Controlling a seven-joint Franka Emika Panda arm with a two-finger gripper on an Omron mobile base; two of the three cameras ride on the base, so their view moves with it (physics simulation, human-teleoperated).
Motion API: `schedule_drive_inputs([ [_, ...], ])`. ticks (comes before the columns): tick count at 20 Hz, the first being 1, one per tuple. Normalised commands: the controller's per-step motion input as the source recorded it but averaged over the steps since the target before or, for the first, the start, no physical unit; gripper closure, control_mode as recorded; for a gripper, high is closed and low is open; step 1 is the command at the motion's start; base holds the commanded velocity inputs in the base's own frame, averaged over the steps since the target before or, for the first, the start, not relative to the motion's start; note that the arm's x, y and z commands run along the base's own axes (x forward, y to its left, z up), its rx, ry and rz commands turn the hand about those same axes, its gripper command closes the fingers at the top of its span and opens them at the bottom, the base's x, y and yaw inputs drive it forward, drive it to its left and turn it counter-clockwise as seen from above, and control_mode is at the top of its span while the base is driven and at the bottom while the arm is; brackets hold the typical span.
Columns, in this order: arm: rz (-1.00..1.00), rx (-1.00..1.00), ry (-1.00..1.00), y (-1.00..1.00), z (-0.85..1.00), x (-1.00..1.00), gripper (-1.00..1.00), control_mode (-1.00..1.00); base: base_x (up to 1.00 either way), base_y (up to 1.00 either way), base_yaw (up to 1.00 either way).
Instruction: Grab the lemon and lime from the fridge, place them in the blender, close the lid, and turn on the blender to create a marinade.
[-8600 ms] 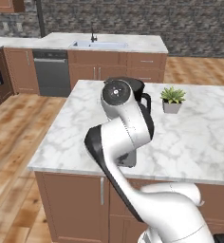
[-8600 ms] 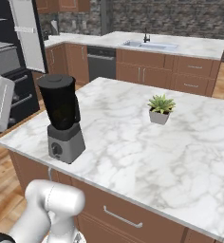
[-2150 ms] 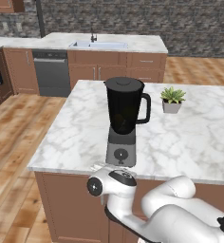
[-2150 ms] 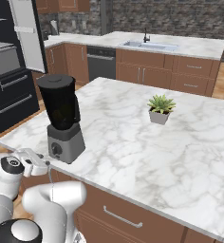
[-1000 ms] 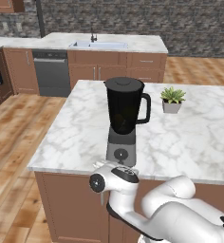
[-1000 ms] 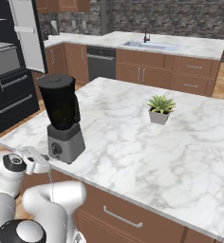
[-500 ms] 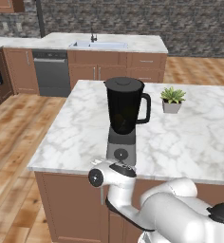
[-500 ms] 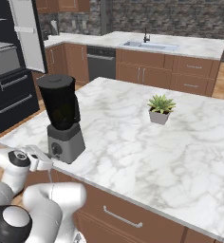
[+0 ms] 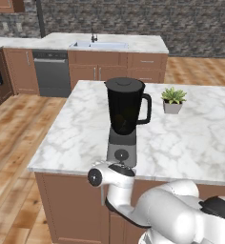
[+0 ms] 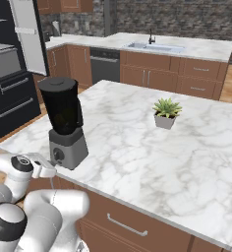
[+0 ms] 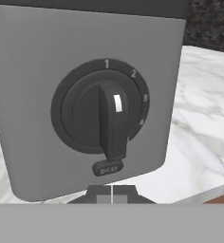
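Observation:
The blender (image 9: pixel 126 112) stands near the island counter's front edge, its dark jar on a grey base. The lid (image 9: pixel 125 82) sits on the jar's top and appears again from the other side (image 10: pixel 57 82). My gripper (image 9: pixel 119 165) is shut and empty, its tips right in front of the round dial (image 11: pixel 102 111) on the base. The hand view has the dial close up, its bar near vertical, and the gripper (image 11: pixel 112 194) tips pressed together just below it. Lemon and lime are hidden from view. The fridge's pale door (image 10: pixel 27 39) stands at far left.
A small potted plant (image 9: pixel 173 99) stands on the marble island (image 9: pixel 190 143) behind and right of the blender. A sink counter (image 10: pixel 157 47) with a dishwasher runs along the back wall. The dark open fridge is on the left. Wood floor surrounds the island.
The arm has come down from above the jar to the front of the blender's base. Over the last second the hand edged slightly closer to the dial. The blender has not moved.

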Motion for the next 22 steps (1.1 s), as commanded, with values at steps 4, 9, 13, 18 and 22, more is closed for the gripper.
schedule_drive_inputs([
  [4, 0.0, 0.0, 0.0, -0.14, 0.0, 0.0, 1.0, -1.0, 0.0, 0.0, 0.0],
  [9, 0.0, 0.0, 0.0, -0.14, -0.01, 0.0, 1.0, -1.0, 0.0, 0.0, 0.0],
  [13, 0.01, 0.0, 0.0, -0.14, -0.03, 0.02, 1.0, -1.0, 0.0, 0.0, 0.0],
  [18, 0.03, 0.0, 0.0, -0.05, -0.01, 0.11, 1.0, -1.0, 0.0, 0.0, 0.0],
  [22, 0.04, 0.0, 0.0, 0.0, -0.04, 0.21, 1.0, -1.0, 0.0, 0.0, 0.0],
])
